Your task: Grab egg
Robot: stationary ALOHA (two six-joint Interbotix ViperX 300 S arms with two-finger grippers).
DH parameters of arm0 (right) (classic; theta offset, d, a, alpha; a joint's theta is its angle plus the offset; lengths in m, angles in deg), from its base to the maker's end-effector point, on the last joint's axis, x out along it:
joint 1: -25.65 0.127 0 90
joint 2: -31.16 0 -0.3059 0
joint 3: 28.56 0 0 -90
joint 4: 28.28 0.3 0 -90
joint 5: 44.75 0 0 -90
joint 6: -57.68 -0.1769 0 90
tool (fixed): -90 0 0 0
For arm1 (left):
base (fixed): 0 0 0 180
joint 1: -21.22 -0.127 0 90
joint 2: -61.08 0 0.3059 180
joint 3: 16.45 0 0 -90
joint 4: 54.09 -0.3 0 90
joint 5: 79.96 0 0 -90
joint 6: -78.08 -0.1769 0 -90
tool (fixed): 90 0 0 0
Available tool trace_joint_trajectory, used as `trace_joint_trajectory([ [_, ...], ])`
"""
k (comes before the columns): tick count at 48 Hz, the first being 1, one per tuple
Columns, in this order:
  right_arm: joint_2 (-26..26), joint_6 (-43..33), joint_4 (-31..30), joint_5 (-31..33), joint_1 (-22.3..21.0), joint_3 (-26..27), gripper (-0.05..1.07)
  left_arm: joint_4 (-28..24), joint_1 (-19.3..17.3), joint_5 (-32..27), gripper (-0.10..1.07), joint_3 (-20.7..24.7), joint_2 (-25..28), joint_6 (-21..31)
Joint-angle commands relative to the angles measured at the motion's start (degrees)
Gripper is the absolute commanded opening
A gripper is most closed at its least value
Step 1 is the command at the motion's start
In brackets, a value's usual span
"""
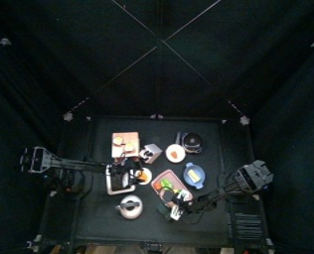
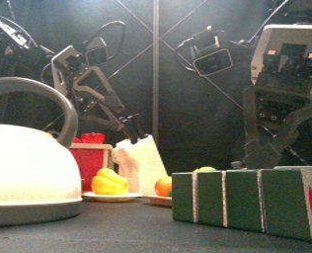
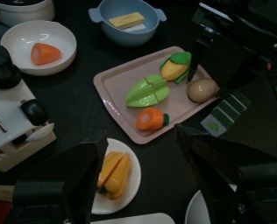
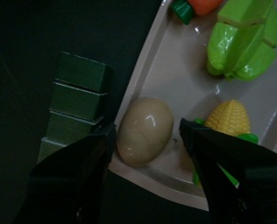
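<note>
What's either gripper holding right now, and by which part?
Nothing is held. The right gripper is open, jaws either side of the egg on the pink tray, not closed on it. The left gripper is open, above the table.

Egg looks glossy and finely cracked, tray is glossy pink plastic, kettle has shiny white enamel.

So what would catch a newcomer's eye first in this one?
Probably the egg on the pink tray, with the right gripper open and straddling it, beside a corn cob and green leaf. Next, the big white kettle filling the front view's left.
</note>
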Motion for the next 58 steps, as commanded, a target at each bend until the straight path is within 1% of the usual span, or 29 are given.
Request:
trace_joint_trajectory([
  [1,0.62,0.0,0.0,-0.18,-0.26,0.53,0.92,0.09,0.09,0.26,0.96,0.62,-0.97,-0.09],
  [12,-0.26,0.09,0.09,-0.44,-1.32,0.53,0.92,0.09,0.09,0.18,0.96,0.62,-0.97,-0.09],
  [21,-0.26,0.09,-0.97,-1.67,-1.58,0.53,0.91,0.09,0.09,0.18,0.96,0.62,-0.97,-0.09],
  [37,-0.26,0.09,-0.88,-2.29,-1.76,-0.26,0.79,0.09,0.09,0.18,0.96,0.62,-0.97,-0.09],
  [42,0.62,0.18,-1.14,-1.93,-1.76,0.0,0.78,0.09,0.09,0.18,0.96,0.62,-0.97,-0.09],
  [58,6.86,-0.35,-4.57,0.62,-2.46,-1.14,0.78,0.09,0.18,0.26,0.96,0.62,-0.97,-0.09],
])
